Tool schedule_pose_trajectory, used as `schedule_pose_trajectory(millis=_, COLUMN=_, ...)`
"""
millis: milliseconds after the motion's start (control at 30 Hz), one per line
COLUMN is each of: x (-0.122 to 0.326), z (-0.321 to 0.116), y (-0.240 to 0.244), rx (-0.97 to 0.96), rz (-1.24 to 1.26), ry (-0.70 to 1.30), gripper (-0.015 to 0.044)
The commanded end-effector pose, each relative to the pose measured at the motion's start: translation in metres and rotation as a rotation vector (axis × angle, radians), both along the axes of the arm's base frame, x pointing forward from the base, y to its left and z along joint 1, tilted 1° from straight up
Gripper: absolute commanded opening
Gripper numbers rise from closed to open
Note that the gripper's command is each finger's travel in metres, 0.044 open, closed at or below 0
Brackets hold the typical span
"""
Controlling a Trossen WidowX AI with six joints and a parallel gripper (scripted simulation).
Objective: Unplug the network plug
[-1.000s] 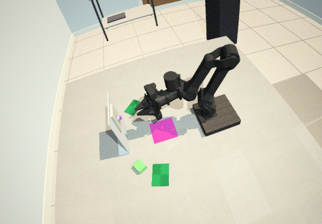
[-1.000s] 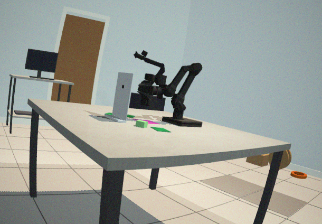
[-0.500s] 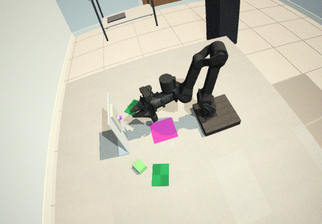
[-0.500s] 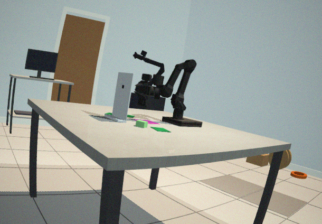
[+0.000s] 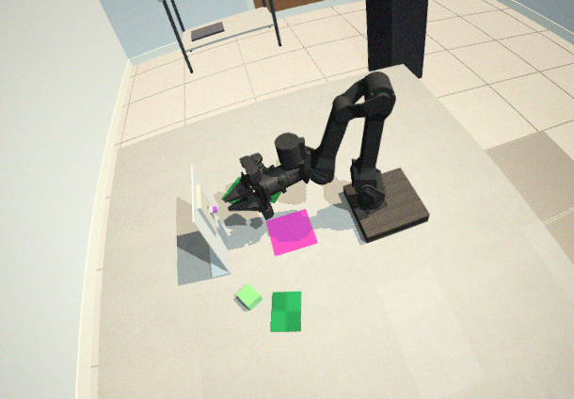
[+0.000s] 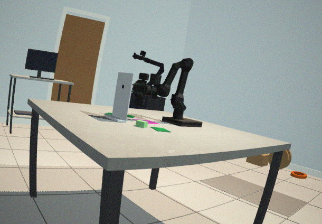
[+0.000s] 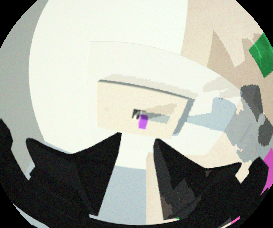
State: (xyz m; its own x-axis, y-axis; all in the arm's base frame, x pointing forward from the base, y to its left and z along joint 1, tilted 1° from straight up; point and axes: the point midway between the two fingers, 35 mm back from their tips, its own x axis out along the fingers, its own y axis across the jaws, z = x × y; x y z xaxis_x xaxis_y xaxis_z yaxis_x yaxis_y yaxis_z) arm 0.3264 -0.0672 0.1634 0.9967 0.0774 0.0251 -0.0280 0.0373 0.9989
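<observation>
The plug is a small purple block (image 5: 214,209) (image 7: 143,121) on the cream socket plate (image 7: 115,102) of the white upright panel (image 5: 209,238) (image 6: 123,101). Dark marks show just above it in the wrist view; the tab itself is too small to make out. My gripper (image 5: 227,204) (image 7: 138,140) is partly open and empty. It points at the panel, with its fingertips a short way out from the plug and touching nothing. The plug shows just beyond the gap between the fingertips in the wrist view. A magenta square (image 5: 292,232) (image 6: 151,122) (image 7: 271,172) lies on the table beside the panel.
A light green block (image 5: 247,296) (image 6: 141,124) lies near the panel. A green checked patch (image 5: 286,311) (image 6: 161,129) is beside it. Another green patch (image 7: 265,55) lies under my gripper. The dark robot base (image 5: 395,208) (image 6: 182,122) stands beyond the magenta square.
</observation>
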Motion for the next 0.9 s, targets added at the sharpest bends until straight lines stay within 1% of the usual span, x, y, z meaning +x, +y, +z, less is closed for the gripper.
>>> schedule_pose_trajectory(millis=0, x=0.007, z=-0.001, y=-0.002, rx=0.006, rz=-0.002, ry=0.003, gripper=0.0156)
schedule_pose_trajectory(millis=800, x=0.038, z=-0.002, y=-0.007, rx=0.005, rz=-0.002, ry=0.001, gripper=0.0156)
schedule_pose_trajectory(millis=867, x=0.038, z=-0.002, y=-0.007, rx=0.005, rz=-0.002, ry=0.001, gripper=0.0104)
